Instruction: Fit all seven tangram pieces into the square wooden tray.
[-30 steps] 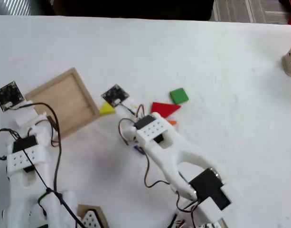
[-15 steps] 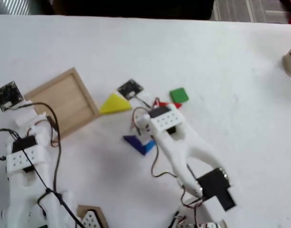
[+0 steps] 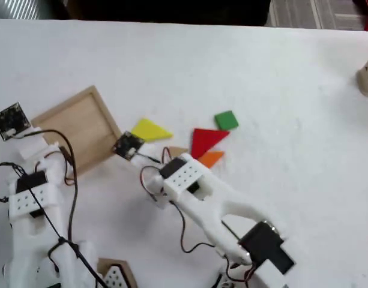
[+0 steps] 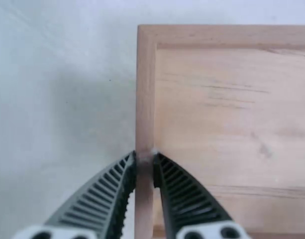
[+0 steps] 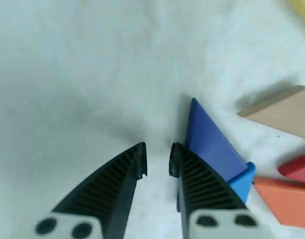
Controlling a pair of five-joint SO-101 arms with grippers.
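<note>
We see right gripper (image 5: pixel 158 155) jaws barely apart, empty; blue piece (image 5: pixel 212 147) outside them, beside one finger, long axis alongside. Left gripper (image 4: pixel 145 160) pinches tray (image 4: pixel 145 74) rim.

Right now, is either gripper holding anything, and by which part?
The left gripper pinches the wooden tray by its side rim. The right gripper holds nothing; its jaws stand slightly apart beside the blue piece.
</note>
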